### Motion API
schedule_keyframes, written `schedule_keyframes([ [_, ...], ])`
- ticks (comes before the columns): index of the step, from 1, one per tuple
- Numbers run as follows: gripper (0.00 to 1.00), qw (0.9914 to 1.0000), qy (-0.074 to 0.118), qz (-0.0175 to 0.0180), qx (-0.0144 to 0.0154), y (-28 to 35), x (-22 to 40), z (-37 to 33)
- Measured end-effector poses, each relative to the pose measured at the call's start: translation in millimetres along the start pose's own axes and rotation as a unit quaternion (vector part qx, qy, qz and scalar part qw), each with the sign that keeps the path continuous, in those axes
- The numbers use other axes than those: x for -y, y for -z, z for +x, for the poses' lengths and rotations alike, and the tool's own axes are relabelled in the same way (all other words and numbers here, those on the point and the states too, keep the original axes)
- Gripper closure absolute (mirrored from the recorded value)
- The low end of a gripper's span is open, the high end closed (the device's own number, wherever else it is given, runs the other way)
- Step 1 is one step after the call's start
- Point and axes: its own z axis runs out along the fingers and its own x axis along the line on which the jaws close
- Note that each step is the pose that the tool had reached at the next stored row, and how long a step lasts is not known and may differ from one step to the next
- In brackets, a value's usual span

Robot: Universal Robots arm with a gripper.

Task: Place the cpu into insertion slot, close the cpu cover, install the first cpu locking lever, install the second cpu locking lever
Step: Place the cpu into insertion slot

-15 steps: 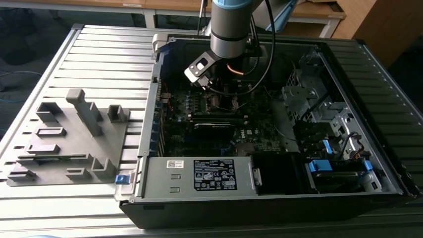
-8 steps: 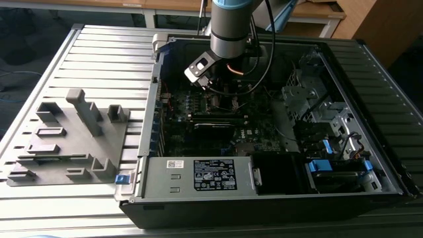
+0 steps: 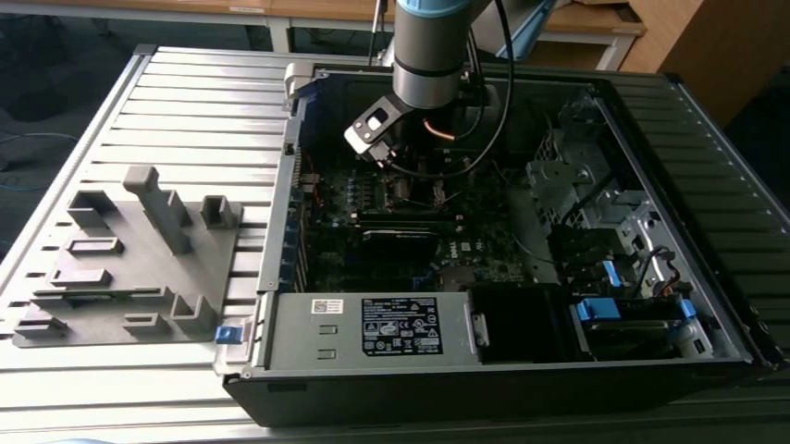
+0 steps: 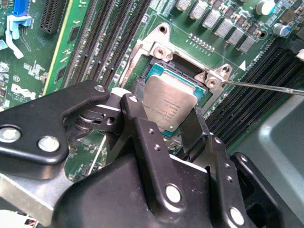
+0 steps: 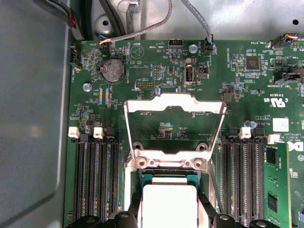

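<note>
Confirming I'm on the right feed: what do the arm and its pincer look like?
The arm is a silver-grey tube with a light-blue joint cap; black cables run beside it. The pincer is matte black, angular linkage plates dotted with silver screws.

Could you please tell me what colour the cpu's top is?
The cpu top is dull silver-grey, clearest in the second wrist view.

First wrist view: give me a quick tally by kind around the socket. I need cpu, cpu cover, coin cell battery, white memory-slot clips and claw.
cpu: 1
cpu cover: 1
coin cell battery: 1
white memory-slot clips: 4
claw: 1
Total: 8
</note>
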Motion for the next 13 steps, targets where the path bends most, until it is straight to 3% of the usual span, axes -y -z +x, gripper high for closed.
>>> schedule_keyframes([
  [13,0.46,0.99999,-0.004,-0.0001,0.0001,-0.3,0.0,0.0],
])
